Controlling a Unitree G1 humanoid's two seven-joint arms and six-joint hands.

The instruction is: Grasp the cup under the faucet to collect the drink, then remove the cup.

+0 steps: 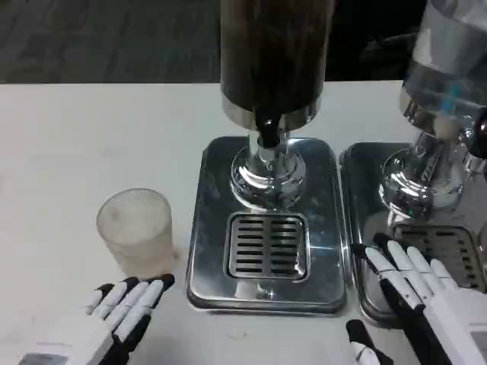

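cup beside the dispenser, both my hands open and low

a frosted plastic cup (135,228) stands upright on the white table (68,144), just left of the drink dispenser's steel base tray (211,220). it is not under the faucet. i cannot tell whether there is anything in it.

my left hand (122,308) lies at the bottom left, just in front of the cup, fingers stretched out side by side and pointing toward it. the fingertips come close to the cup's base; i cannot tell whether they touch. the hand holds nothing.

my right hand (415,293) is at the bottom right, fingers spread and empty, over the near edge of a second steel tray (356,228).

the dark drink dispenser (275,53) stands at the centre on a shiny chrome pedestal (266,179). its black faucet (267,131) points down above a slotted drip grate (267,245) set in the tray. a second dispenser (445,76) with a clear tank stands to the right.
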